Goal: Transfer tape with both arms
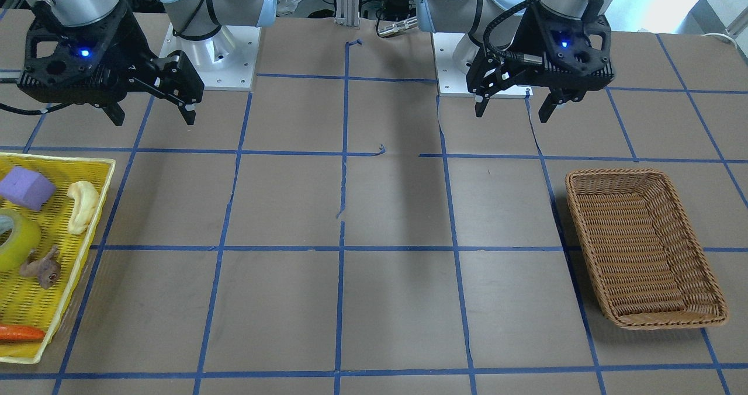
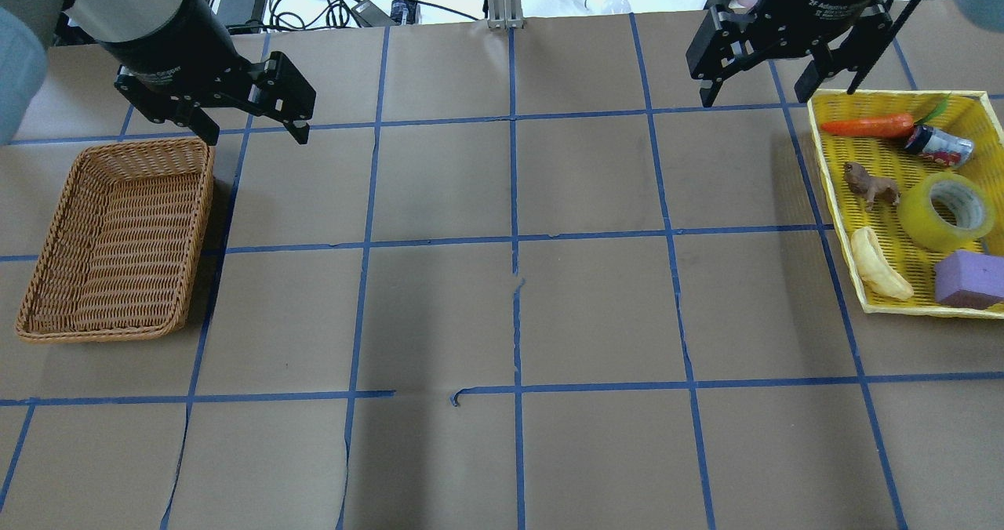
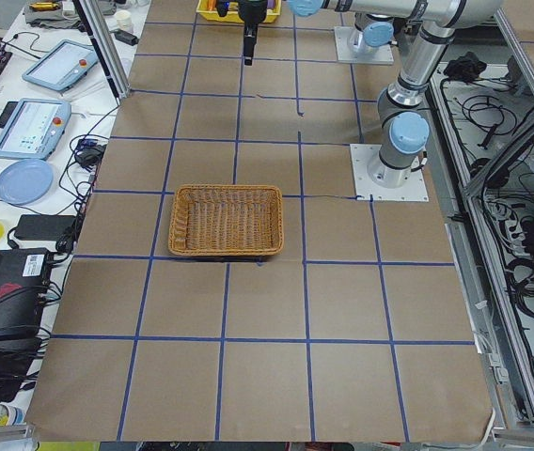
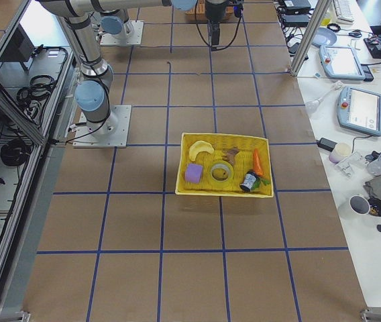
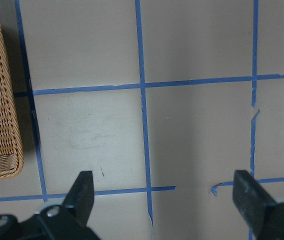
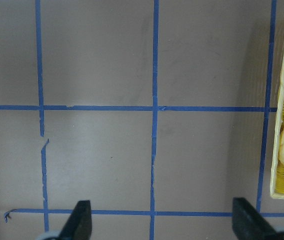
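Overhead exterior showed the tape [image 2: 945, 210] in the yellow tray [image 2: 838, 201] at four o'clock from the right claw [image 2: 754, 95]; it and the left claw [image 2: 256, 134] hung released. Straddling the roll's wall seemed wisest.

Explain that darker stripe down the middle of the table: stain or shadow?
Front-facing view: likely a soft shadow on the table, with no stain edge; bright glare washes out the top right corner. Overhead view: a similar dim patch low centre; the tape looks sharp. Left wrist view: the left hand is dark, detail-poor.
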